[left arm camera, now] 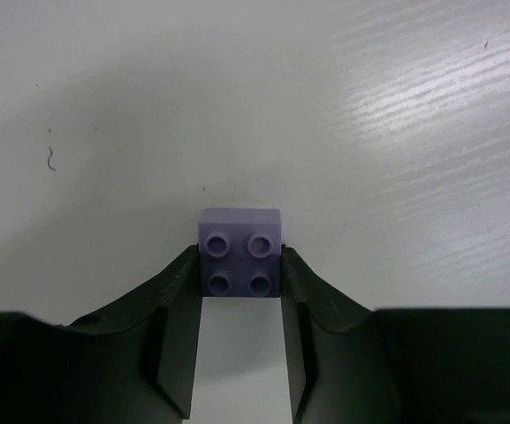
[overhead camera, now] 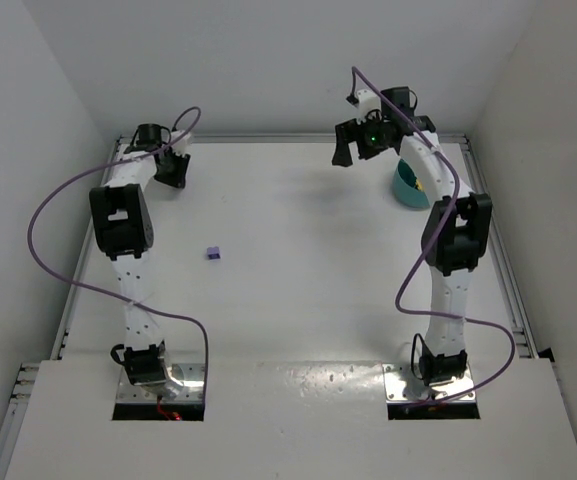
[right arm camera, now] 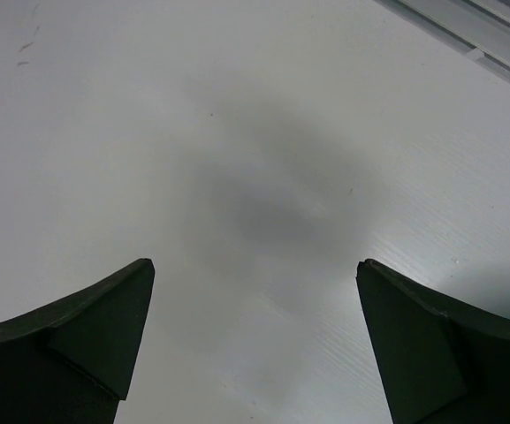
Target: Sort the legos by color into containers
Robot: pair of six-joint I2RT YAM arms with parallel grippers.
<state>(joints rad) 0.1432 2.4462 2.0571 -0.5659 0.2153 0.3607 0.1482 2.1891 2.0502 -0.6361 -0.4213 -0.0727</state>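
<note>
Left jaws clamped on purple brick [left arm camera: 241, 256]; teal dish [overhead camera: 404, 190] lies at 3 o'clock across the tabletop [overhead camera: 298, 300], nearer the right jaws, which stand apart.

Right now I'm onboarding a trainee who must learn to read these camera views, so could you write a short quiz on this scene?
1. True or false: the right pincer is shut.
2. How many studs show on the lilac brick between the left pincer's fingers? A two, B four, C six.
3. In the top view, which arm partly hides the dish?
Key: 1 false, it is wide open and empty; 2 B; 3 the right arm.
</note>
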